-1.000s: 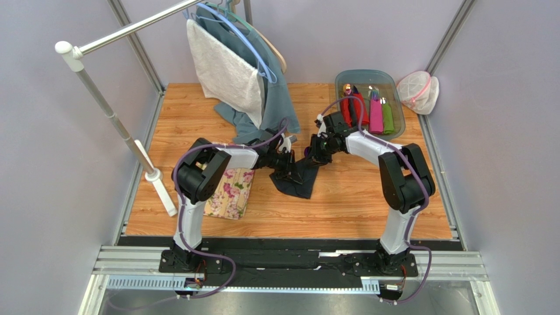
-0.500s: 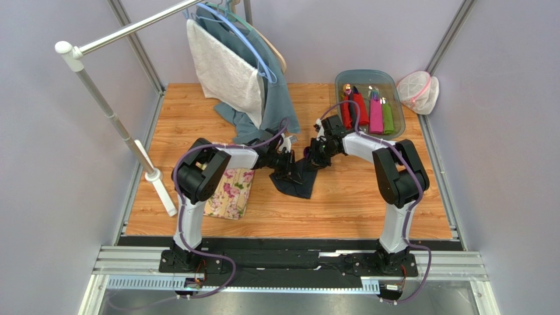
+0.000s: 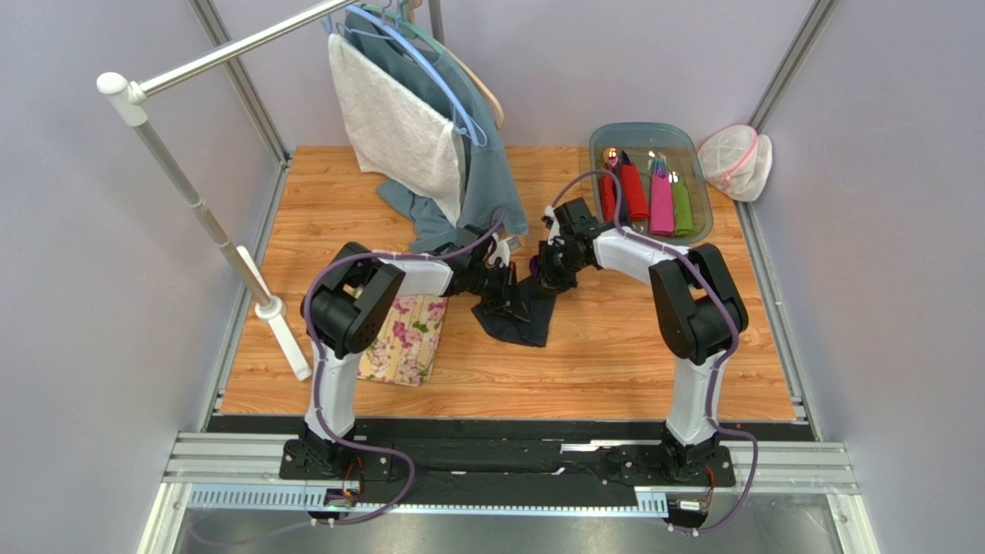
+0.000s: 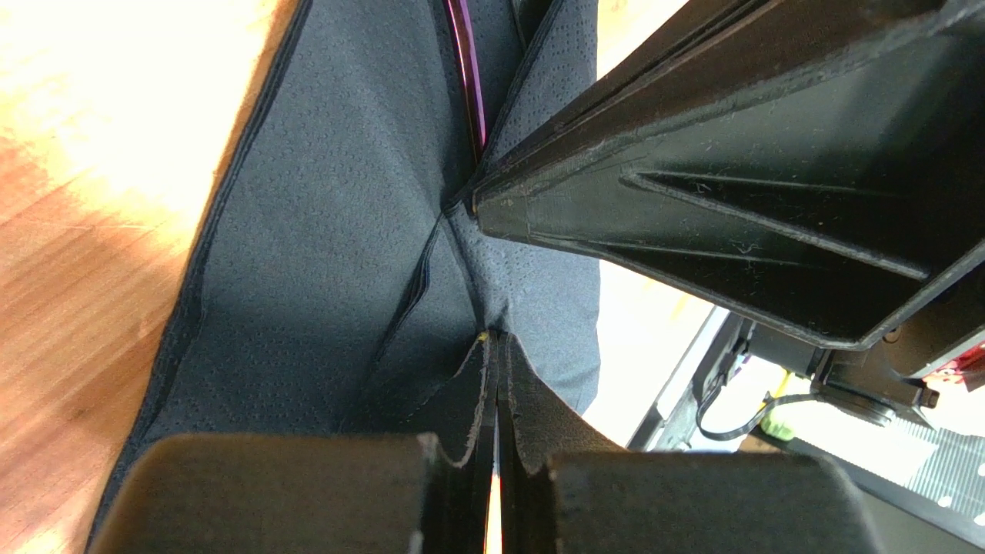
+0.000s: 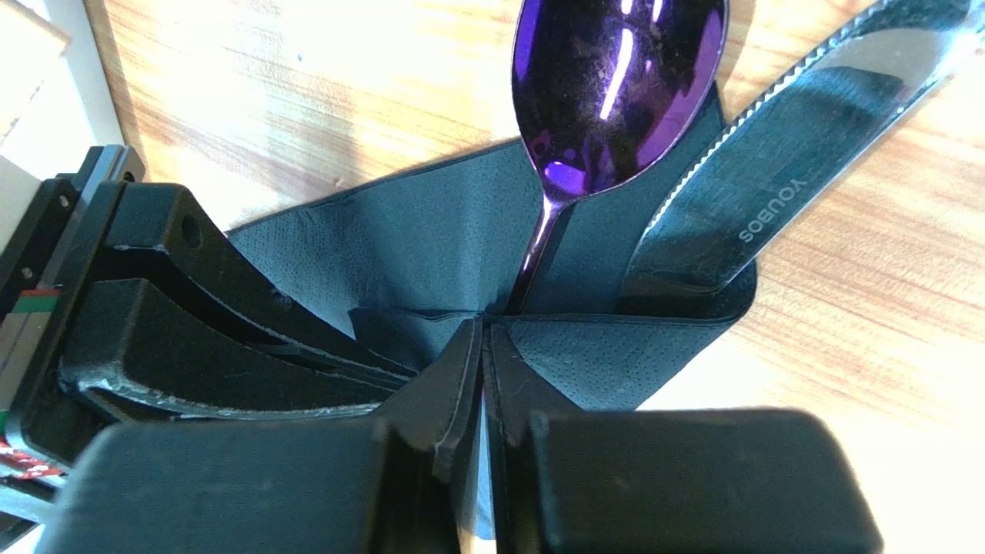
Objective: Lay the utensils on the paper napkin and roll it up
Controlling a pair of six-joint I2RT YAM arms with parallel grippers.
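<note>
the only writing i can read is on the knife [image 5: 763, 150]. the lettering on its blade is upside down in my right wrist view and looks like "yousos", but i'm not sure of every letter. i see no other label or brand.

the right gripper [image 5: 480, 346] is clenched, its two tips drawn together on a raised fold of the paper napkin [image 5: 428, 242]. the purple spoon [image 5: 619, 69] lies just beyond those tips. its bowl is off the paper on the wooden table [image 5: 289, 81] and its handle runs back under the fold toward the pinch. the knife lies beside the spoon, angled away to the right, its near end tucked into the napkin and its blade out over the wood. i cannot make out a fork in any view.

the left gripper [image 4: 495, 358] is also clenched. its tips sit right on a crease of the napkin, and the paper looks pinched between them. the right gripper's finger comes in from the upper right of that view and meets the napkin close ahead.

from overhead, the two grippers meet nose to nose at the far end of the napkin, mid-table. the rest of the dark sheet trails toward me. a floral mat [image 3: 405, 338] lies well to its left.
</note>
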